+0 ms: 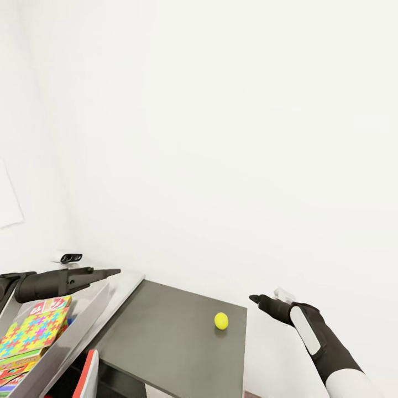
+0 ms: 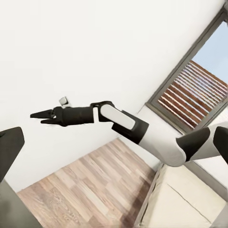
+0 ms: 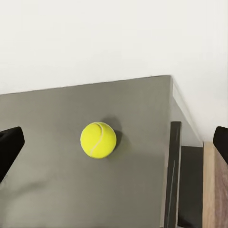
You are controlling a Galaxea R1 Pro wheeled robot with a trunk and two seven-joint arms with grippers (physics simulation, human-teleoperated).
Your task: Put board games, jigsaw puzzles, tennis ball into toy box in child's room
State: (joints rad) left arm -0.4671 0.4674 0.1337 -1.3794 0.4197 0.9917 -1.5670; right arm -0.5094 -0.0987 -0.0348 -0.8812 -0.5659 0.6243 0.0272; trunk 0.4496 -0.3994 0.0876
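One toy is sitting outside the toy box (image 1: 83,326): the tennis ball (image 1: 221,320), resting alone on the dark lower part of the table (image 1: 166,337). The right gripper (image 1: 255,299) is hanging just beside the table's edge, near the ball; in the right wrist view its fingers are spread wide with the ball (image 3: 98,140) between their line, holding nothing, likely lining up a grasp. The left gripper (image 1: 113,272) is hovering over the box, where a jigsaw puzzle (image 1: 36,331) is lying on game boxes; I cannot tell its opening.
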